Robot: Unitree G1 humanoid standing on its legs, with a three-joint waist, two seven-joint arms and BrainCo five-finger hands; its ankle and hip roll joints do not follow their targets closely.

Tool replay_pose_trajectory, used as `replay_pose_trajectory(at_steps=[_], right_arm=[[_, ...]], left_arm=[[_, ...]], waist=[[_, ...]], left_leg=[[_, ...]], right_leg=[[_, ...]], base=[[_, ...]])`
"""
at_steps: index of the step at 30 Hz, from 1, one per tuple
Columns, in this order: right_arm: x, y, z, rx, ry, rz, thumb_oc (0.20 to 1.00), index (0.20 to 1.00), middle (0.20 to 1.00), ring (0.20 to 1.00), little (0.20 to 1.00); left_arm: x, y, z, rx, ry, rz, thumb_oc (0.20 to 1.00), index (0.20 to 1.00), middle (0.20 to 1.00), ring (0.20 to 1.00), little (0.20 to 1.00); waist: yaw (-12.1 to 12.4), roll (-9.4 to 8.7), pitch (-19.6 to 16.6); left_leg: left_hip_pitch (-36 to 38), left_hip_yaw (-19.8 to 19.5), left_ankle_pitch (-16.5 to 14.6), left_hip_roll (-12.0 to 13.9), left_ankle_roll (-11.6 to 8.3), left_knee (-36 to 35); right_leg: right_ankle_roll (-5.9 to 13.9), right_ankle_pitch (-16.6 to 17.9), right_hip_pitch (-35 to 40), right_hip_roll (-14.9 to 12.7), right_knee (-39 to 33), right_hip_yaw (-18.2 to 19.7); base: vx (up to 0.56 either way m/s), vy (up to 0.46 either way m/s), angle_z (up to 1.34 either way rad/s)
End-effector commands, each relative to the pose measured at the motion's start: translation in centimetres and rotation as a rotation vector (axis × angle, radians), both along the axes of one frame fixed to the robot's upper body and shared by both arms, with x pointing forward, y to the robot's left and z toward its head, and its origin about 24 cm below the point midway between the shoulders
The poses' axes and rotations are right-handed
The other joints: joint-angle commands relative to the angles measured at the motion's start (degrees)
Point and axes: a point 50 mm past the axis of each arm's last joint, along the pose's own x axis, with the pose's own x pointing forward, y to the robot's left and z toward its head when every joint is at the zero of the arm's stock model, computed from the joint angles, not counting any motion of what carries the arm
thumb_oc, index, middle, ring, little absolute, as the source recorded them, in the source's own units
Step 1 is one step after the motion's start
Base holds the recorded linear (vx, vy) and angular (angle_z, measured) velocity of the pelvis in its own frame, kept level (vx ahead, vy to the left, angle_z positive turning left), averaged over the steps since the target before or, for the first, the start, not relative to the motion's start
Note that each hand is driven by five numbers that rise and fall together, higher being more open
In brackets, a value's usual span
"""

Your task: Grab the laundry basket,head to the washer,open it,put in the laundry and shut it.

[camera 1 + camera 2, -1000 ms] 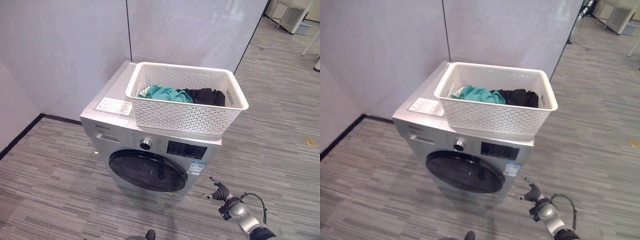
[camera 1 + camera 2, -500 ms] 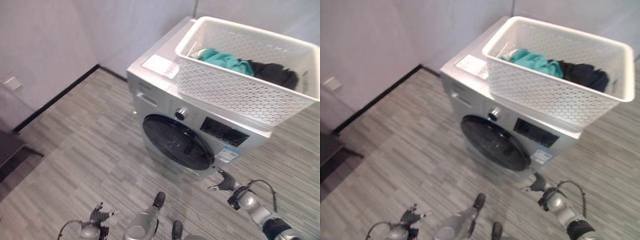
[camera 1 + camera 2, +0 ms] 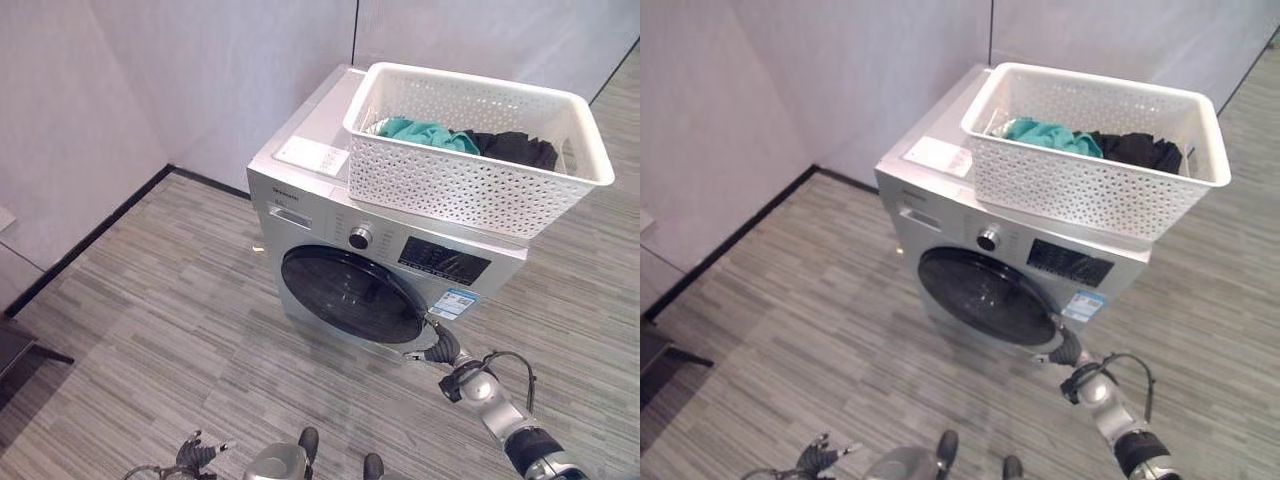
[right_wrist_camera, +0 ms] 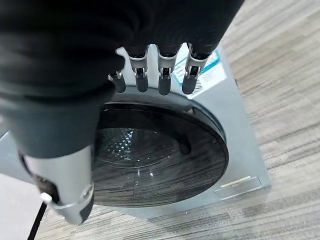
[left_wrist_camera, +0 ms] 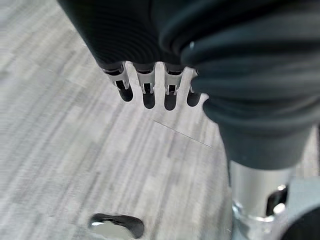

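Observation:
The white perforated laundry basket (image 3: pixel 470 180) stands on top of the silver washer (image 3: pixel 300 170), with teal laundry (image 3: pixel 425 131) and black laundry (image 3: pixel 515 148) inside. The washer's round dark door (image 3: pixel 350 293) is closed. My right hand (image 3: pixel 442 350) hangs open just off the door's lower right edge, touching nothing; in the right wrist view its fingers (image 4: pixel 161 77) point at the door (image 4: pixel 155 155). My left hand (image 3: pixel 195 456) is well above the floor, open and empty, its fingers (image 5: pixel 147 92) over bare flooring.
Grey wall panels (image 3: pixel 200 80) stand behind and to the left of the washer, with a black skirting (image 3: pixel 90 240) along the floor. Grey plank floor (image 3: pixel 150 330) spreads in front of and to both sides of the machine.
The camera has swung, so the whole scene has shifted. My right hand has come closer to the door's lower right edge. The basket stays on the washer.

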Motion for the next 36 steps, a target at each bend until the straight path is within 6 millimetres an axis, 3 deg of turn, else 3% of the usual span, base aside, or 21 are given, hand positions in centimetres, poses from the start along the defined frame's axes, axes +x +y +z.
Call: replay_pose_trajectory(at_steps=[1, 11, 14, 17, 18, 24, 31, 36], right_arm=[[0.9, 0.2, 1.1, -0.029, -0.085, 0.012, 1.0, 1.0, 1.0, 1.0, 1.0], [1.0, -0.1, 0.5, -0.042, -0.095, -0.061, 1.0, 1.0, 1.0, 1.0, 1.0], [1.7, 0.3, 0.7, -0.046, -0.107, -0.062, 1.0, 1.0, 1.0, 1.0, 1.0], [2.2, -0.2, 1.0, -0.052, -0.123, -0.094, 1.0, 1.0, 1.0, 1.0, 1.0], [3.0, -0.8, 1.5, -0.051, -0.147, -0.134, 1.0, 1.0, 1.0, 1.0, 1.0], [5.3, -2.0, 3.9, -0.118, -0.243, -0.184, 1.0, 1.0, 1.0, 1.0, 1.0], [7.1, -0.5, 4.9, -0.122, -0.287, -0.177, 1.0, 1.0, 1.0, 1.0, 1.0], [7.5, 1.0, 4.4, -0.108, -0.245, -0.15, 1.0, 1.0, 1.0, 1.0, 1.0]], left_arm=[[-2.3, 0.4, -0.3, 0.023, 0.073, -0.026, 1.0, 1.0, 1.0, 1.0, 1.0], [-5.2, 0.1, -0.8, 0.035, 0.188, -0.081, 1.0, 1.0, 1.0, 1.0, 1.0], [-4.3, 0.1, -0.6, 0.091, 0.181, -0.205, 1.0, 1.0, 1.0, 1.0, 1.0], [-3.7, 0.2, -0.4, 0.103, 0.16, -0.22, 1.0, 1.0, 1.0, 1.0, 1.0], [-2.7, 0.1, -0.3, 0.12, 0.13, -0.256, 1.0, 1.0, 1.0, 1.0, 1.0], [-0.9, -0.6, -0.2, 0.126, 0.081, -0.306, 1.0, 1.0, 1.0, 1.0, 1.0], [-0.1, -0.5, -0.1, 0.158, 0.072, -0.291, 1.0, 1.0, 1.0, 1.0, 1.0], [1.4, -0.3, 0.3, 0.176, 0.025, -0.275, 1.0, 1.0, 1.0, 1.0, 1.0]], waist=[[2.04, -0.57, -4.86], [3.8, -1.89, -6.09], [4.03, -2.05, -5.57], [4.38, -2.01, -4.78], [4.97, -1.86, -3.84], [6.22, -1.5, -2.13], [7.11, -1.81, -0.82], [8.31, -1.81, -0.56]], left_leg=[[-4.53, -7.83, 0.41, 2.74, -1.64, -1.02], [-2.99, -7.24, 2.9, 3.06, -1.36, -6.42], [-3.53, -7.05, 3.33, 3.01, -1.55, -6.92], [-4.72, -7.17, 3.73, 2.72, -1.7, -6.99], [-6.21, -7.31, 4.18, 2.36, -1.77, -7.01], [-11.18, -7.41, 5.31, 1.49, -1.71, -7.11], [-13.95, -7.47, 5.83, 0.49, -1.3, -6.92], [-15.41, -8.32, 5.88, -0.45, -1.01, -6.69]], right_leg=[[3.65, -0.44, -3.64, -1.87, 2.52, 0.2], [4.72, 0.83, -2.88, -3.21, -0.04, -2.11], [4.96, 1.4, -3.47, -3.58, -0.63, -2.61], [5.26, 2.02, -4.46, -3.95, -0.97, -2.92], [5.46, 2.96, -5.56, -4.26, -1.49, -3.17], [6.07, 5.43, -10.26, -5.32, -2.31, -2.78], [6.6, 6.97, -13.46, -6.37, -2.31, -1.48], [6.78, 7.6, -14.95, -7.06, -2.31, -1.52]], base=[[0.0, 0.042, 0.0], [0.02, 0.031, 0.08], [-0.02, 0.011, 0.03], [-0.08, 0.019, 0.03], [-0.08, 0.013, 0.09], [-0.1, 0.049, 0.1], [-0.02, 0.054, -0.02], [0.0, 0.031, 0.01]])
